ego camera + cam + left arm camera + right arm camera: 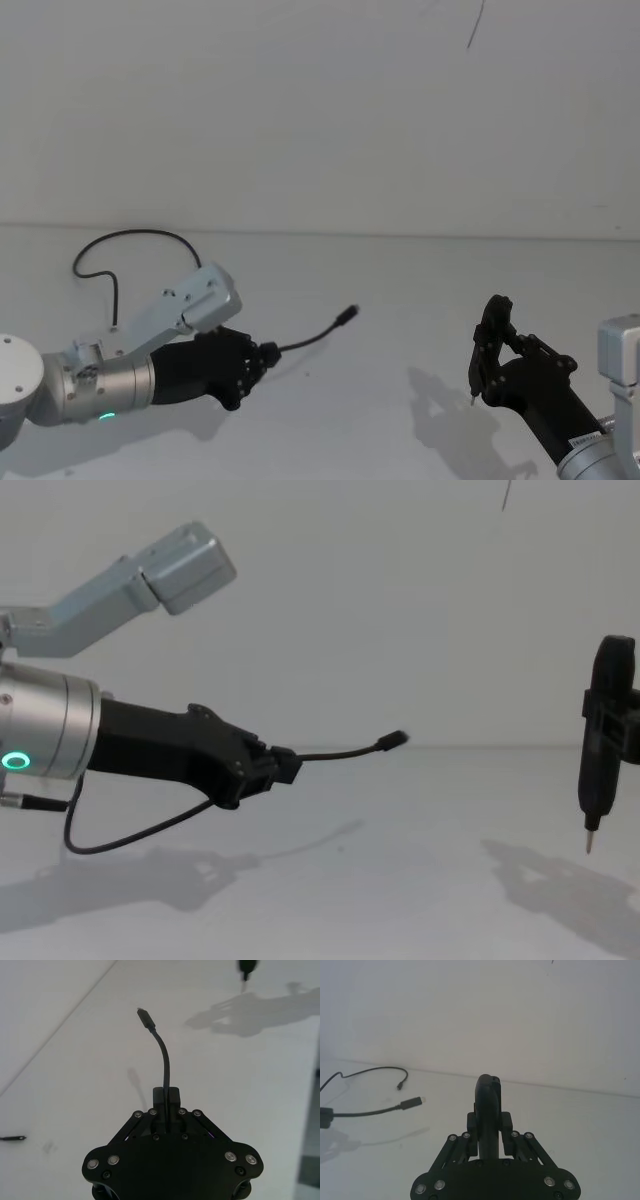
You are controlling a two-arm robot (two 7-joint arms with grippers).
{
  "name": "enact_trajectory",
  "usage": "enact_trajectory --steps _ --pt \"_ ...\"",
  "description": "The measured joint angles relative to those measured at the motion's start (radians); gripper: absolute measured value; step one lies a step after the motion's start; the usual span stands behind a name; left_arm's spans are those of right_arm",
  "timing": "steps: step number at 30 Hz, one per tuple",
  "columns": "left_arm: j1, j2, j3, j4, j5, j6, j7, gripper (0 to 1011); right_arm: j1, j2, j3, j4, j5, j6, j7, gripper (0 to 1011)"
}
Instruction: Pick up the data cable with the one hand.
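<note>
**Head view:** the robot's black, angular left gripper (268, 353), on its silver cylinder with a green ring, has its jaws closed on the thin black data cable (315, 337) well back from the plug. The plug end juts free beyond the gripper, above the white tabletop (400, 290), and the slack loops away behind it.

**Left wrist view:** the cord rises from between the jaws and curves to the small metal-tipped plug (146, 1017).

**Right wrist view:** well apart from the left gripper, the right gripper (489, 1127) sits idle, its jaws clamped on a slim black pen-shaped tool (487, 1095).

**Chest view:** cable droops below the left gripper, apparently lifted. A bare white wall (400, 600) stands behind.
</note>
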Motion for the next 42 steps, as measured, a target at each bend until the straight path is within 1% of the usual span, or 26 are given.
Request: enact_trajectory --steps 4,7,13,18,26,33,38,42 --pt "0.012 0.025 0.006 -0.047 -0.021 0.0 -0.037 51 0.0 0.0 0.0 0.0 0.0 0.0 0.0 269" --pt "0.023 0.041 0.009 -0.077 -0.032 0.003 -0.054 51 0.0 0.0 0.0 0.0 0.0 0.0 0.0 269" --pt "0.049 0.068 0.013 -0.124 -0.05 0.022 -0.065 51 0.0 0.0 0.0 0.0 0.0 0.0 0.0 269" --pt "0.069 0.082 0.014 -0.148 -0.059 0.032 -0.065 51 0.0 0.0 0.0 0.0 0.0 0.0 0.0 269" --pt "0.096 0.092 0.018 -0.173 -0.071 0.044 -0.047 51 0.0 0.0 0.0 0.0 0.0 0.0 0.0 269" --pt "0.107 0.096 0.02 -0.183 -0.077 0.049 -0.037 51 0.001 -0.004 0.002 -0.002 0.004 -0.002 0.005 269" --pt "0.112 0.097 0.021 -0.187 -0.079 0.052 -0.033 51 0.005 -0.012 0.007 -0.007 0.024 -0.006 0.022 269" --pt "0.115 0.098 0.021 -0.19 -0.08 0.053 -0.03 51 0.014 -0.025 0.014 -0.014 0.059 -0.008 0.046 269"
